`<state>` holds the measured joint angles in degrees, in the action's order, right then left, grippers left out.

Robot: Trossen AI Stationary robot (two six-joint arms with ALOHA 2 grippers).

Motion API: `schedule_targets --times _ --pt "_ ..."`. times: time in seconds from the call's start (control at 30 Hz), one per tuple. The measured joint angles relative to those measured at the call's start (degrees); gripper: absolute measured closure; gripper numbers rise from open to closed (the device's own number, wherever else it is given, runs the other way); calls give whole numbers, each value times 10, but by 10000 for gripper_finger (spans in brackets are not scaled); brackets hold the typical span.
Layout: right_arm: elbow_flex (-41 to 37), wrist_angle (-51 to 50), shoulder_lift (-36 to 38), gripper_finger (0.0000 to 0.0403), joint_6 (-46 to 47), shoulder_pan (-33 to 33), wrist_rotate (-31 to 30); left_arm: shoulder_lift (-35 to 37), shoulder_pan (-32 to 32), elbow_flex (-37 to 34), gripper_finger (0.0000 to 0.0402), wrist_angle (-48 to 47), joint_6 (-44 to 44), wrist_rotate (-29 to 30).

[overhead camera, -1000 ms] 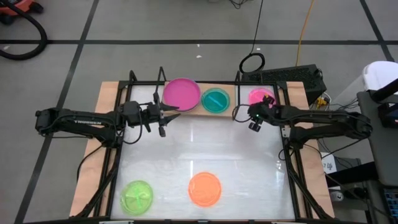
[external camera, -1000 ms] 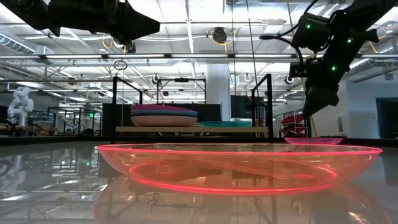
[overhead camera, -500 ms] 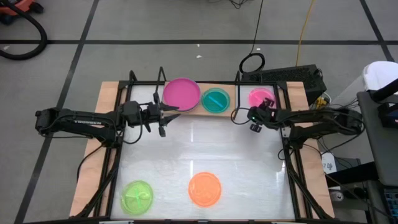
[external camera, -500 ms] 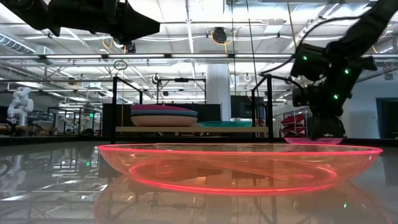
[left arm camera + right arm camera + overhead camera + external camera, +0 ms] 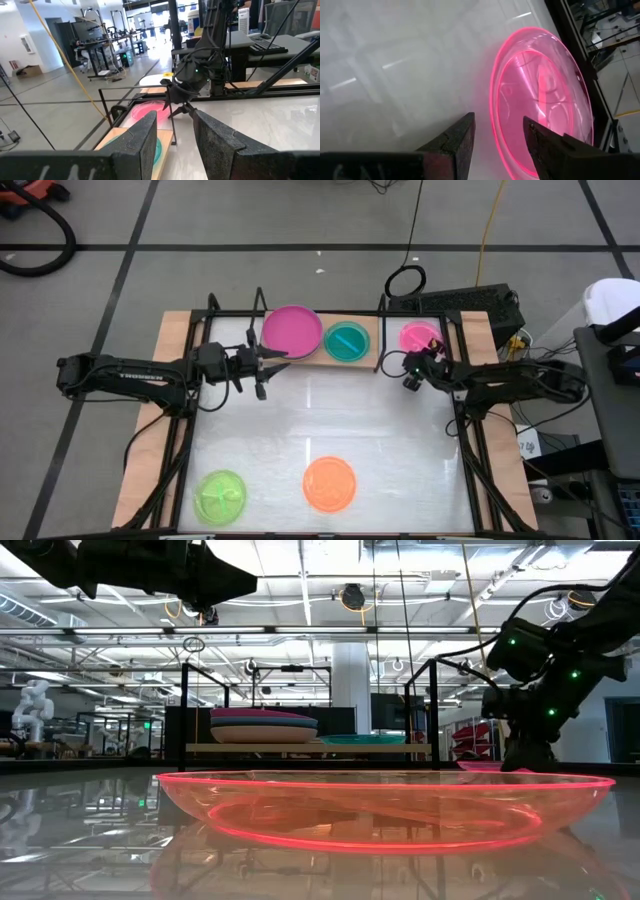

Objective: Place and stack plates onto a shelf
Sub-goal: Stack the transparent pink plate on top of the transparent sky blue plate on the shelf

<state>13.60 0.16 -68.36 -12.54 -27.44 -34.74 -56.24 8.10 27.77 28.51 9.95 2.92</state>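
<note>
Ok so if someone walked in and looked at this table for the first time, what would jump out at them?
Probably the bright plates: a big magenta plate and a cyan plate on the wooden shelf at the far edge, with a lime green plate and an orange plate at the near edge. Next, the right gripper, open, low beside a small pink plate at the far right corner, while the left gripper hangs open by the shelf.

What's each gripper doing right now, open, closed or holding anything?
Left gripper: open, empty, raised beside the light-wood shelf.
Right gripper: open, empty, low at the rim of the small translucent pink plate.
</note>
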Motion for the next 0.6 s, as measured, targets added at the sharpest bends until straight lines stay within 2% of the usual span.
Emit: schedule_targets --times 0.17,0.27,0.4,0.6 --pt "0 1 0 251 11 -23 7 0 0 0 266 0 0 0" --pt "0 0 0 266 11 -33 21 0 0 0 266 0 0 0" --pt "0 -1 -1 307 11 -41 28 0 0 0 266 0 0 0" --pt "-1 -5 -1 392 12 -43 31 0 0 0 266 0 -1 0"
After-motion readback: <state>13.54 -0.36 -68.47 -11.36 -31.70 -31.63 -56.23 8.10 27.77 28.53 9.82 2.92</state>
